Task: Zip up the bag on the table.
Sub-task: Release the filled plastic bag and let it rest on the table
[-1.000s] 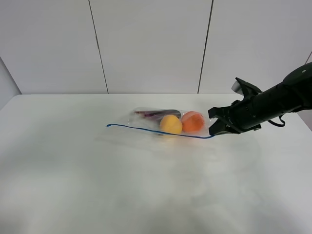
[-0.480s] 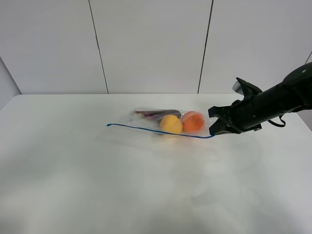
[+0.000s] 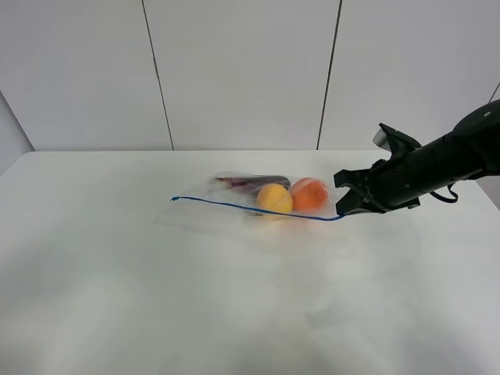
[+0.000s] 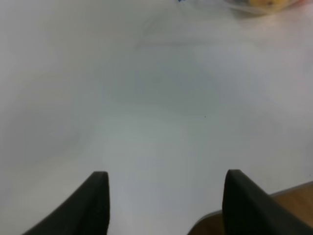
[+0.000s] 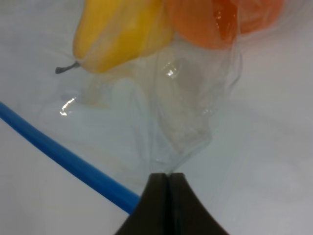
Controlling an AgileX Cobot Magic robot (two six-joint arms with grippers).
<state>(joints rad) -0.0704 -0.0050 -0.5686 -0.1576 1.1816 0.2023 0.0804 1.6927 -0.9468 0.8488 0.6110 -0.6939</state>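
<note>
Right gripper — jaws clenched, pinching a fold of clear plastic at the right end of the bag, just beside its blue zip strip. The bag is lying on the table toward the far edge, right of centre, showing yellow, orange and purple produce. Left gripper — jaws standing apart, grasping nothing, hovering over bare table near its edge.

The right arm reaches in from the right edge of the table, slanting down toward its middle. Its right gripper sits low near the surface — jaws pressed fully together, pinching the corner of the bag. The left gripper shows only its two dark fingertips, spread wide apart, nothing between them.
</note>
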